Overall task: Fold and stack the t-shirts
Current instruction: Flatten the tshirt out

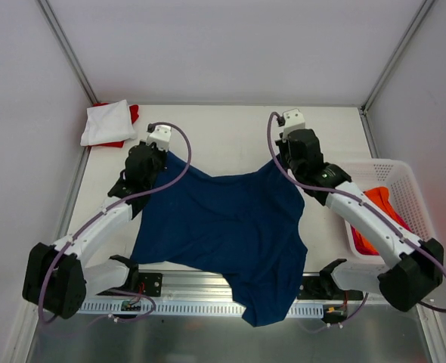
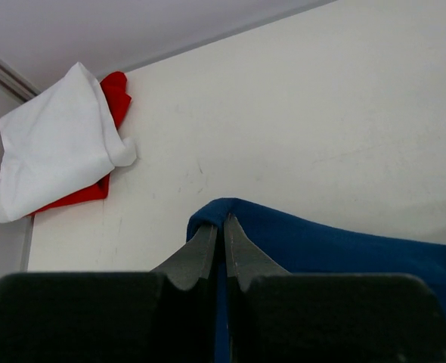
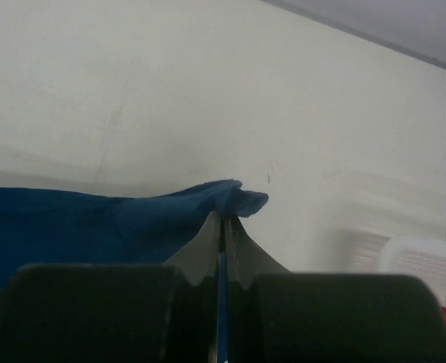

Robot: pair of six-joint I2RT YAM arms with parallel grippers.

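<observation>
Navy t-shirt [image 1: 223, 227] held taut — left jaws clamped on its 11 o'clock corner, right jaws on 1 o'clock corner — likely spreading it flat for folding.

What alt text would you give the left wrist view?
The left gripper is shut on a raised edge of the navy t-shirt above the pale table. Beyond, a white t-shirt lies on a red t-shirt near the table's corner.
</observation>
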